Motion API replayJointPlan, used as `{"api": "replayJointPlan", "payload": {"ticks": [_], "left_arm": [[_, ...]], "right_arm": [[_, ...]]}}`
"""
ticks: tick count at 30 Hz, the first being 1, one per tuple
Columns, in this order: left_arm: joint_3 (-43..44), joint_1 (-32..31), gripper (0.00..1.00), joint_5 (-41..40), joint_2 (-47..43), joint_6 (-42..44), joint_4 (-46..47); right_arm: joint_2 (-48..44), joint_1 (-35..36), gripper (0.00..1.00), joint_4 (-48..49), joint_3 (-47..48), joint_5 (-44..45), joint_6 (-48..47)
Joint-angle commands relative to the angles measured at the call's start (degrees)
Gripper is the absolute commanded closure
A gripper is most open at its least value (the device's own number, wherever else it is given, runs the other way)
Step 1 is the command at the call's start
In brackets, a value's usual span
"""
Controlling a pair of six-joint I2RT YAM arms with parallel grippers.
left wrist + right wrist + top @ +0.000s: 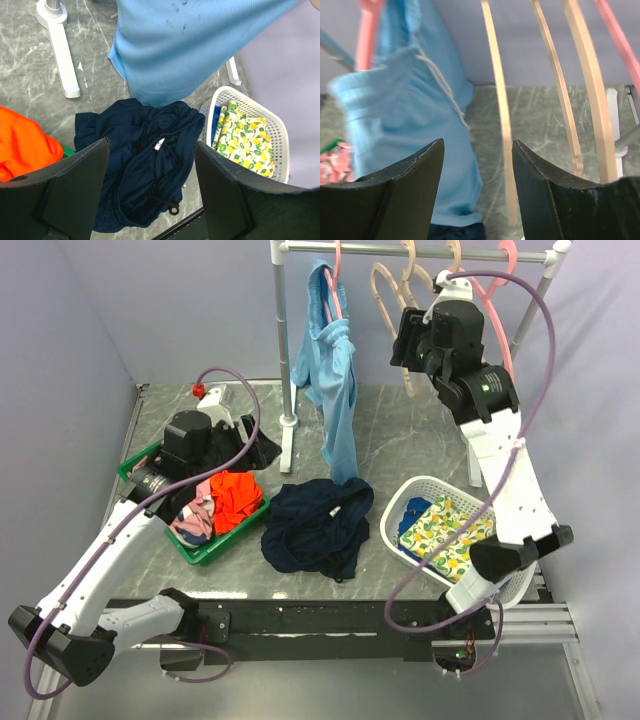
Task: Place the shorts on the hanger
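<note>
One crumpled pair of dark navy fabric shorts (pixel 318 525); beige thin plastic hangers (pixel 501 125), count unclear; left gripper (pixel 151 150) and right gripper (pixel 478 145), two, both spread wide. Grey marbled tabletop (pixel 400 430), pale lilac walls (pixel 150 300).

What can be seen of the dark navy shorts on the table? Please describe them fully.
The shorts are plain dark navy, of soft fabric, with a gathered waistband, a small white label inside and a dark drawstring. They lie crumpled in a loose heap on the grey marbled table, between the green bin and the white basket, under the hem of the hanging light-blue garment; whether it touches them is unclear.
</note>
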Motion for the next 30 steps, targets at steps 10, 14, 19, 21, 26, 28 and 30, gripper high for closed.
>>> {"api": "replayJointPlan", "payload": {"ticks": [10,14,19,21,26,28,30], "left_arm": [[1.4,0.2,0.25,0.5,-0.3,3.2,-0.2],[1.8,0.2,0.25,-0.3,-0.4,3.6,-0.7],[1.2,0.3,0.24,-0.5,-0.9,3.6,-0.6],[1.1,0.3,0.25,-0.5,-0.9,3.8,-0.8],[0.6,0.3,0.24,-0.2,-1.0,3.6,-0.3],[0.5,0.4,0.24,0.2,-1.0,3.4,-0.3],[0.4,0.4,0.25,0.2,-1.0,3.4,-0.2]], "right_arm": [[3.9,-4.7,0.39,0.4,1.8,-6.9,-3.9],[6.0,-5.4,0.4,-0.3,3.0,-7.7,-4.9],[7.5,-5.9,0.64,-1.0,5.3,-7.7,-5.3],[8.0,-5.9,0.77,-1.3,5.9,-7.8,-5.5],[8.2,-5.9,1.0,-1.9,8.7,-7.7,-6.0],[7.8,-5.9,1.0,-1.8,9.4,-7.8,-6.2],[6.9,-5.9,1.0,-2.0,10.2,-7.9,-6.2]]}}
